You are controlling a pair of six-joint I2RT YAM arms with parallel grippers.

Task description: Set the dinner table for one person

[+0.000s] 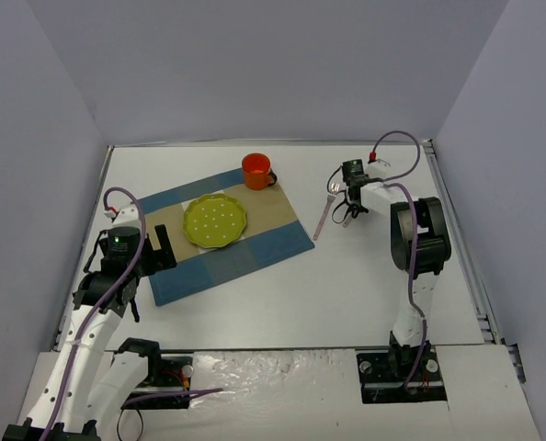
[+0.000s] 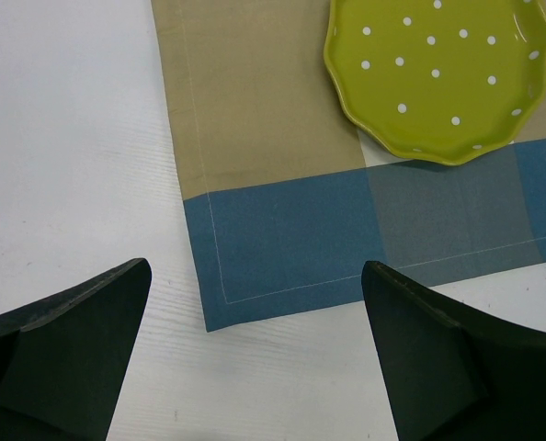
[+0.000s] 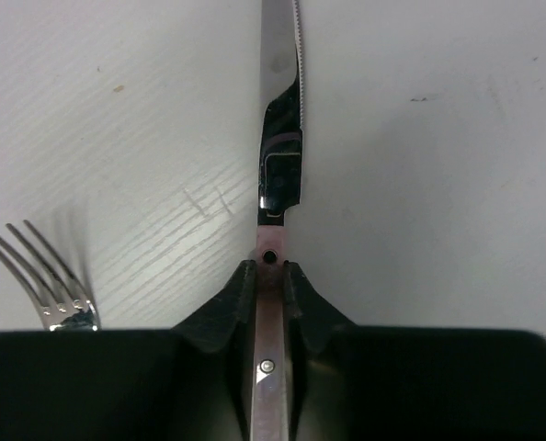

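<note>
**Right gripper clamped on knife handle; left gripper wide open**

- Dinner table [image 1: 346, 285]: white top, fills the workspace and carries everything.
- Checked placemat [image 1: 255, 248] lies left of centre, with a green dotted plate [image 1: 215, 221] on it and an orange mug [image 1: 256, 171] at its far edge.
- Right gripper [image 3: 271, 276]: fingers pinched on the mauve handle of a knife [image 3: 280, 175], blade pointing away. Cannot tell whether the knife is lifted.
- Fork [image 3: 43, 289] lies just beside it on the table.
- Left gripper [image 2: 256, 276]: jaws spread, holding nothing, above the placemat's near corner.
</note>
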